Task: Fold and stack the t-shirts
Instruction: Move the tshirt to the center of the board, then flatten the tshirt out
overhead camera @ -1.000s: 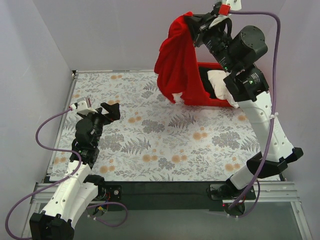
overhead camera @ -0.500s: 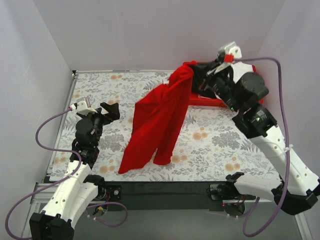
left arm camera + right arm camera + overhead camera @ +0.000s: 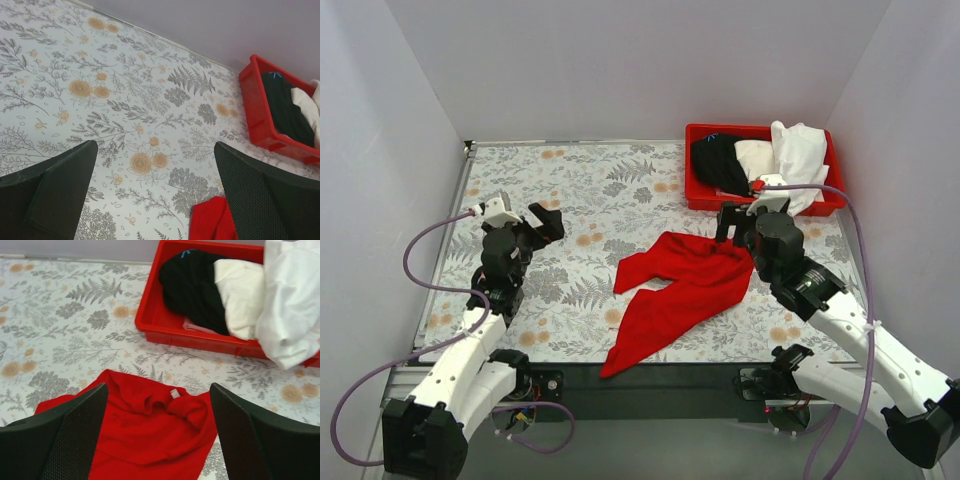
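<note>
- Shirts lie in two places: one on the counter, the others in a red bin at the far right corner.
- The red shirt is spread in a crumpled heap on the flowered counter, right of the middle, with one long part trailing toward the near edge (nothing about it is folded).
- Its collar faces the bin, and a small white label shows there in the right wrist view.
- The right fingers stand wide apart well above the collar end of the red shirt; nothing is between them, and they do not touch the cloth.
- The left fingers are spread about as wide as they go, empty, over bare counter on the left side, well apart from the red shirt.
- In the bin, a black shirt sits at the left, a cream shirt beside it, and a white shirt at the right (it hangs over the bin's near rim).
</note>
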`<state>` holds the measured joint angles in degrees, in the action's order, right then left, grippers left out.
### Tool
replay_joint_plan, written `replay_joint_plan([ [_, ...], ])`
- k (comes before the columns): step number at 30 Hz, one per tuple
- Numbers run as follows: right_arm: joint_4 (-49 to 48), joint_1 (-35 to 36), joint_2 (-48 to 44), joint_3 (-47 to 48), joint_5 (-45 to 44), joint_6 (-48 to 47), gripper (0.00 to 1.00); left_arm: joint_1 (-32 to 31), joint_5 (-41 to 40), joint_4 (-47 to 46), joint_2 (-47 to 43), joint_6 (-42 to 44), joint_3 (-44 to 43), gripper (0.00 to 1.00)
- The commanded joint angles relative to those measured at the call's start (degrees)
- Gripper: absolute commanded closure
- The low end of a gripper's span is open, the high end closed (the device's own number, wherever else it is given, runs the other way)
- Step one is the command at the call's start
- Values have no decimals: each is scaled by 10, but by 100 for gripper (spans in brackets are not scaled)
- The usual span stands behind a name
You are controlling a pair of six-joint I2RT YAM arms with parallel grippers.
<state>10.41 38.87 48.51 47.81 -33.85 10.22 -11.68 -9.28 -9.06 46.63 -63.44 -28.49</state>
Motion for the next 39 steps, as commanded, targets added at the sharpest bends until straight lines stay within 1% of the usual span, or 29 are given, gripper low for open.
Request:
replay_joint_plan([
  [1,-47,11,56,-4,89,8,26,-8,18,0,15,-5,-4,5],
  [2,-60,19,72,-10,112,7,27,-8,22,0,18,-11,-3,5],
  [3,-85,42,90,-14,147,5,27,-8,25,0,19,-12,-3,5],
  [5,-99,68,149,-10,180,0,27,-9,34,2,14,-19,-3,5],
  [6,-125,96,169,-4,182,-3,27,-9,37,2,12,-22,-2,5],
  [7,-131,107,205,-1,183,-5,27,-8,42,3,11,-25,-1,5],
  [8,-134,120,222,3,185,-6,27,-9,49,5,8,-32,-1,5],
  [10,-137,126,265,15,195,4,27,-11,58,6,7,-41,6,7],
  [13,-146,136,299,8,217,9,27,-24,58,6,10,-50,19,8],
  [20,-161,154,327,-29,240,-2,28,-71,45,7,14,-70,47,9],
  [24,-167,165,346,-20,229,-20,28,-78,43,25,9,-80,58,9],
  [28,-171,168,389,-3,206,-31,28,-95,41,49,-1,-93,78,10],
  [33,-170,168,438,17,142,-30,30,-111,42,70,-29,-104,103,10],
  [36,-171,168,446,18,108,-21,36,-120,40,82,-37,-101,104,11],
  [37,-171,168,443,18,103,-19,41,-122,39,86,-42,-100,105,11],
  [38,-170,168,440,18,94,-18,44,-123,39,87,-43,-99,106,11],
  [39,-170,168,439,19,91,-17,50,-124,40,88,-45,-99,107,11],
])
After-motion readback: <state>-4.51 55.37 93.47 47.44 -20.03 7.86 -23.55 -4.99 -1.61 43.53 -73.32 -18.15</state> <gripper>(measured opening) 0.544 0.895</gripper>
